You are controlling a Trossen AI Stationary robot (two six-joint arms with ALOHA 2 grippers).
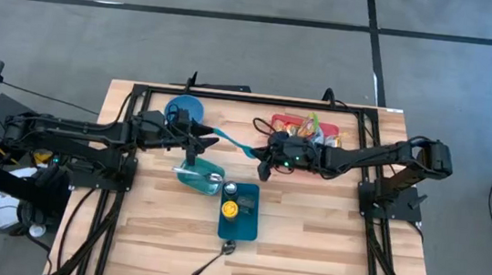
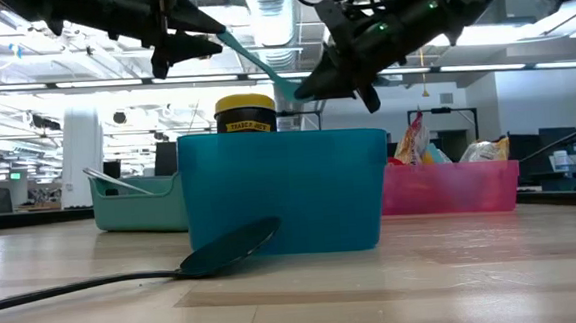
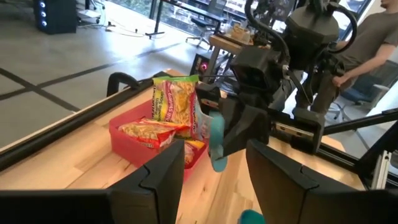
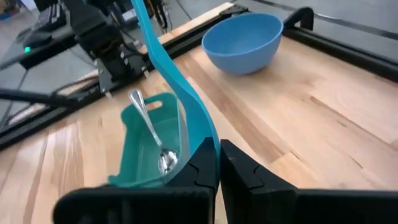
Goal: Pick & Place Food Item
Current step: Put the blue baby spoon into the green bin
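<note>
Both arms reach inward, right tool (image 1: 260,156) gripping teal strip (image 1: 232,142)

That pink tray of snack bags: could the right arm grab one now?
Probably not yet: the right gripper is shut on a teal utensil it holds out to the left gripper, though the pink tray sits close.

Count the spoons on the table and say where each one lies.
2. A dark spoon lies on the bare wood in front of the blue bin. A silver spoon rests inside the teal tray. Others may be hidden.
</note>
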